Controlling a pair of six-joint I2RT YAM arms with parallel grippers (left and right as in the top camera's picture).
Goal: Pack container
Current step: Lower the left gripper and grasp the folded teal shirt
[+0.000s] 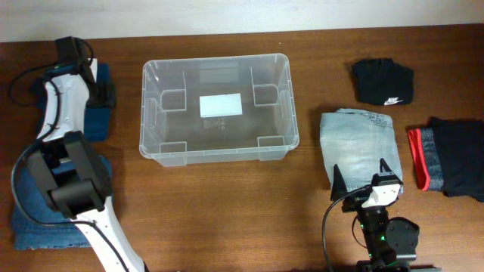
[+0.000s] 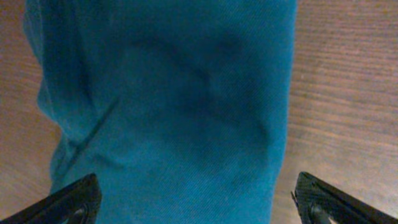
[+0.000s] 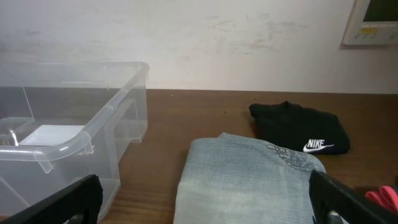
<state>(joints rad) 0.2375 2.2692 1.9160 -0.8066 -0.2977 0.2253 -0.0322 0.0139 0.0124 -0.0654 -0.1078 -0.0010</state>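
Note:
The clear plastic container (image 1: 283,98) stands empty at the table's middle, with a white label (image 1: 220,104) on its base; it also shows in the right wrist view (image 3: 74,144). My left gripper (image 1: 103,94) is open at the far left, right above a folded blue cloth (image 1: 97,122). In the left wrist view that blue cloth (image 2: 168,106) fills the space between the spread fingers (image 2: 196,208). My right gripper (image 1: 361,177) is open and empty over the near edge of folded light-blue jeans (image 1: 358,140), which also show in the right wrist view (image 3: 249,180) between the fingers (image 3: 205,208).
A black Nike garment (image 1: 383,81) lies at the back right, also in the right wrist view (image 3: 298,127). A dark garment with a red edge (image 1: 450,155) lies at the far right. Another blue cloth (image 1: 38,219) lies under the left forearm.

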